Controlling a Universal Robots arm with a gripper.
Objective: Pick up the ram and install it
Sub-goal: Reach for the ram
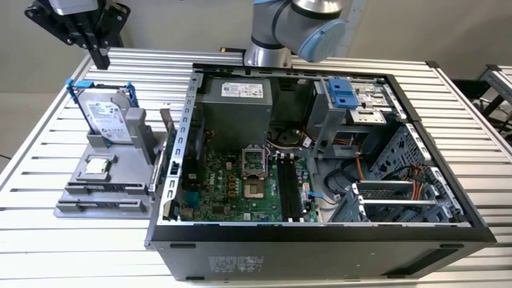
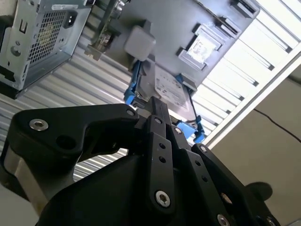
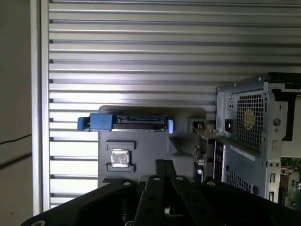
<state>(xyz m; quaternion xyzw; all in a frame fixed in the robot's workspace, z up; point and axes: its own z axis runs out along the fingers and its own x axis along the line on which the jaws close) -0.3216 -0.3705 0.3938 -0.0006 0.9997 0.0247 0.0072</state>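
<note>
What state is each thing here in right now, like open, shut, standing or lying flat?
hand: shut, holding nothing.
ram: upright between grey holder and case, untouched.
hard drive: upright in the holder.
processor chip: lying flat on the holder.
computer case: open.
memory slots: empty.

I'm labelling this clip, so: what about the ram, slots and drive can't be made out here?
ram: exterior view, edge-on and small; its seating is unclear.
memory slots: exterior view, latches too small to tell.
hard drive: second wrist view, partly behind the gripper.
</note>
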